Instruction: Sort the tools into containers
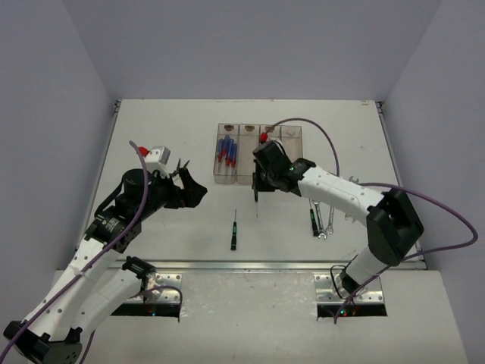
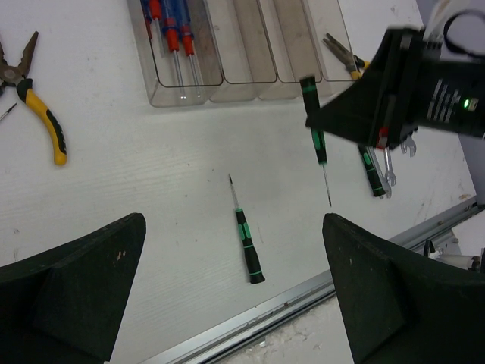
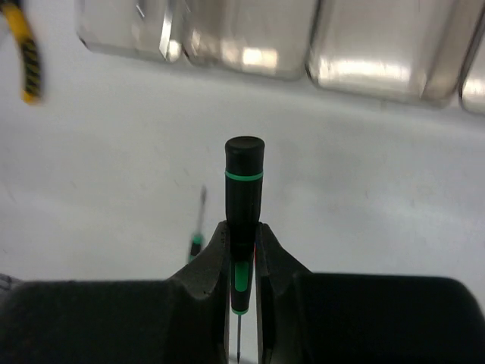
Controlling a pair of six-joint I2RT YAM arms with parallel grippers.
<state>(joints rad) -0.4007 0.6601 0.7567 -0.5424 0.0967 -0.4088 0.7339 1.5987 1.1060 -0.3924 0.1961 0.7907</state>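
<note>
My right gripper [image 3: 242,250] is shut on a black-and-green screwdriver [image 3: 244,182] and holds it above the table just in front of the containers [image 1: 247,173], handle towards them. The four joined bins [image 2: 250,72] hold blue-handled screwdrivers [image 2: 173,34] in the leftmost, and yellow-handled pliers [image 2: 342,53] lie on the table to the right of the bins. A second black-and-green screwdriver [image 2: 248,246] lies on the table to the right of my open left gripper. My left gripper [image 1: 193,189] hovers left of the bins, empty. Another pair of yellow-handled pliers [image 2: 38,106] lies at the left.
A third black-and-green screwdriver [image 1: 314,220] and silver wrenches [image 1: 323,222] lie at the right, under my right arm. Another wrench [image 1: 353,202] lies further right. A metal rail [image 1: 250,265] runs along the table's near edge.
</note>
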